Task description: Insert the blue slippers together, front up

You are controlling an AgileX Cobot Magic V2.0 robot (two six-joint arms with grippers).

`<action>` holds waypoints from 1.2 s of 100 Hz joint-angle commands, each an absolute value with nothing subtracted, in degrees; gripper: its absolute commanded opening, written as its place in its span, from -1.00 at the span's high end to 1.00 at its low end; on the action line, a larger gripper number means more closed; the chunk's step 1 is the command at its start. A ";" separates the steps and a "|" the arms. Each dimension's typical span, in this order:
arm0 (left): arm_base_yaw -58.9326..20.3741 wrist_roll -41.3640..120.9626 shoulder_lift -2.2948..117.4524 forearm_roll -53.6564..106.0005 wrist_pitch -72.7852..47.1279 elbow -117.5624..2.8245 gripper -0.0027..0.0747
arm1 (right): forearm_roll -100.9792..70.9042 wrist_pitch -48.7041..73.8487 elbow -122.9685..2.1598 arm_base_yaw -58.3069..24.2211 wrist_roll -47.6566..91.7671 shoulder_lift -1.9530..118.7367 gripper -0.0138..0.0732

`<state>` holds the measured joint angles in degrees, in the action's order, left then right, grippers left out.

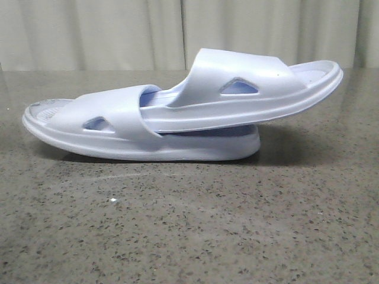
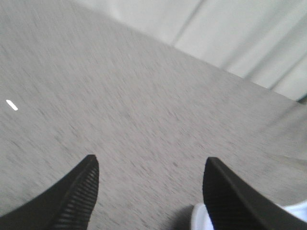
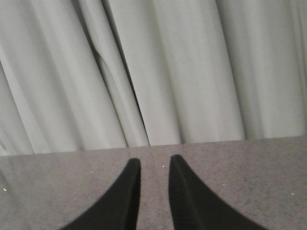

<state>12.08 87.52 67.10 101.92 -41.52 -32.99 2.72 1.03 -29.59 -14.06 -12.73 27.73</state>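
The blue slippers lie in the middle of the table in the front view, both pale lavender-white. The lower slipper [image 1: 112, 121] rests flat on its sole. The upper slipper [image 1: 249, 80] is pushed in under the lower one's strap and tilts up to the right, soles down. Neither gripper shows in the front view. In the blurred left wrist view my left gripper [image 2: 151, 160] is open wide over bare table, with a pale edge of a slipper [image 2: 200, 218] beside one finger [image 2: 230, 196]. My right gripper [image 3: 154, 159] stands narrowly open with nothing between its fingers, facing the curtain.
The grey speckled table [image 1: 189, 225] stretches in front of and around the slippers. A pale pleated curtain [image 1: 118, 29] hangs along the table's far edge, also filling the right wrist view as the curtain [image 3: 168, 72].
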 commanded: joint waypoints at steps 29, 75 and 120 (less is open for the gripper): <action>11.64 92.63 44.92 97.46 -26.46 -34.67 -0.14 | 17.75 3.80 -31.48 -13.49 -11.97 27.78 0.44; 6.96 80.48 22.53 89.05 -25.37 -20.23 -0.14 | 20.90 7.42 -31.48 -13.49 -11.97 24.21 0.44; 3.03 62.56 11.32 73.67 -25.06 -15.85 -0.14 | 21.74 20.07 -31.48 -13.49 -11.97 8.50 0.44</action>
